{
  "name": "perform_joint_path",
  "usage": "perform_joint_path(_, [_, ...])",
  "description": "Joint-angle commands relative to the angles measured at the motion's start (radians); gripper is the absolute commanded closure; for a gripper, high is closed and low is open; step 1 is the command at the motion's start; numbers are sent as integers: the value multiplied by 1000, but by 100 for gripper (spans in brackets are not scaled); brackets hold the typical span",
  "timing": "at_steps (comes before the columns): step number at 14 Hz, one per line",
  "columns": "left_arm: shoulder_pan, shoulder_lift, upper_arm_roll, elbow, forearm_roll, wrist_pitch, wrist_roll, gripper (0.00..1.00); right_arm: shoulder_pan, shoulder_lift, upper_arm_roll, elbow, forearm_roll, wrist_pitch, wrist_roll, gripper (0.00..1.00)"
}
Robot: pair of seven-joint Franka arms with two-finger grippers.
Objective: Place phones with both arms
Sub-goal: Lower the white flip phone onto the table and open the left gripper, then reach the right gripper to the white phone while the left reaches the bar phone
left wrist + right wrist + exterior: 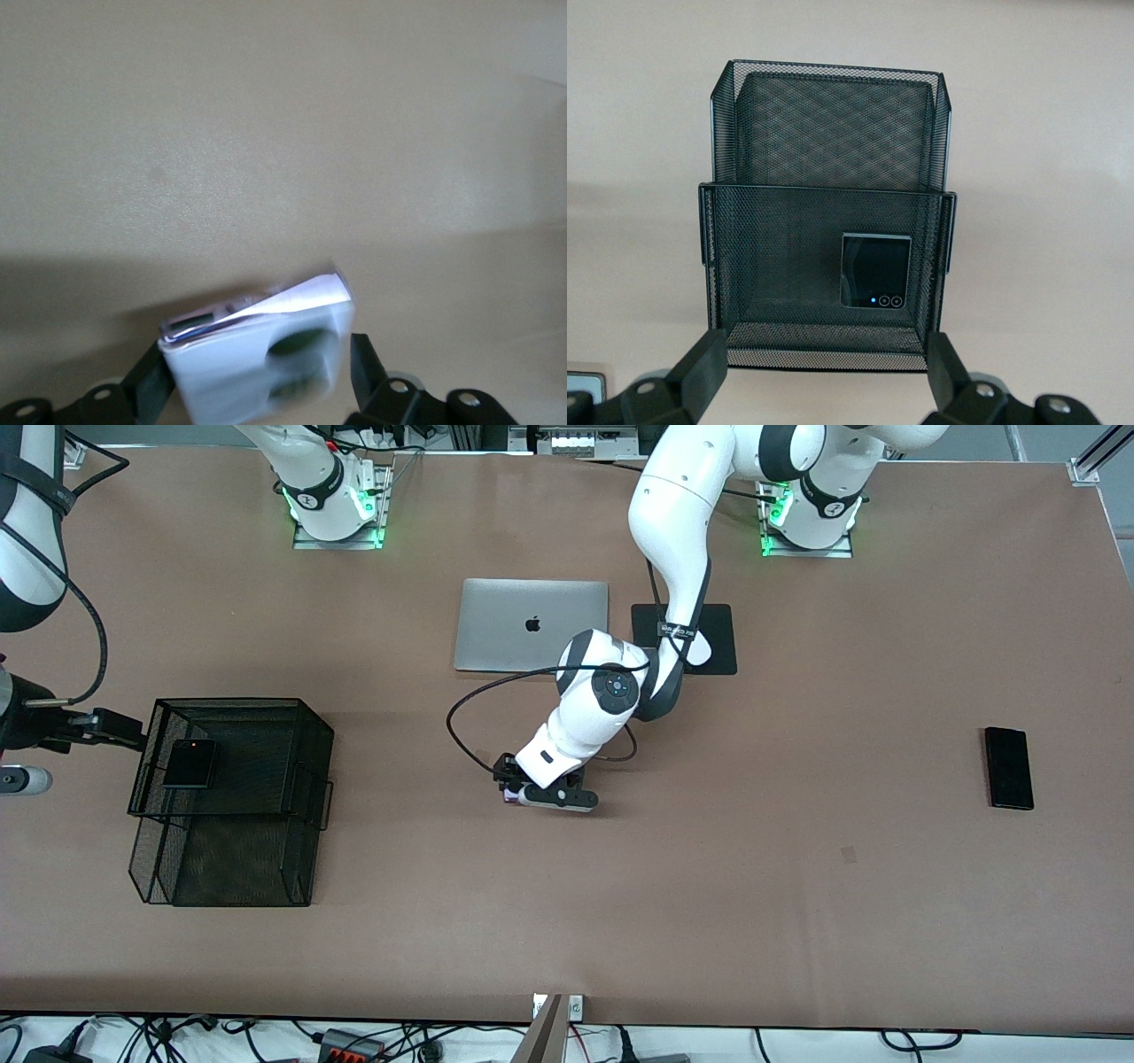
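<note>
Front view: high camera facing both arm bases, looking down over the whole table (797, 921); left wrist view: close, looking past its jaws at a lilac phone (257, 354) between them, bare tabletop ahead; right wrist view: close, looking past its jaws into the mesh basket (824, 142), also visible in the front view.

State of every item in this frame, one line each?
Lilac phone: tilted, between the left gripper's fingers, mid-table.
Small black phone: flat in the mesh tray's upper tier.
Long black phone: flat on the table, untouched.
Laptop: closed.
Right gripper: open, empty, beside the tray.
</note>
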Motion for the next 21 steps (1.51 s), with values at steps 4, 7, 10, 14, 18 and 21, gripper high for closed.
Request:
perform_joint_path(4, [22,7,8,27,11,5,4,0,-1,-3,7,-1,0,-7,8,0])
perform_joint_path(7, [103,-74,-66,6,142,-5,6,0,4,-3,7,-3,3,-9,10,0])
perform_joint_path(10, [330,-289,-350,-172,465,-5,6,0,34,6,7,-3,1,-1,15,0])
perform_joint_path(14, [536,-439,-478,-296,558,-148,24,0,105,49,5,2,-6,10,15,0])
perform_joint_path(18, [696,-559,-501,-425,600,-302,187,0,191,100,5,-1,-11,36,10,0])
perform_joint_path(21, [778,-625,-501,-508,708,-337,196,0,263,158,11,-1,24,83,12,0])
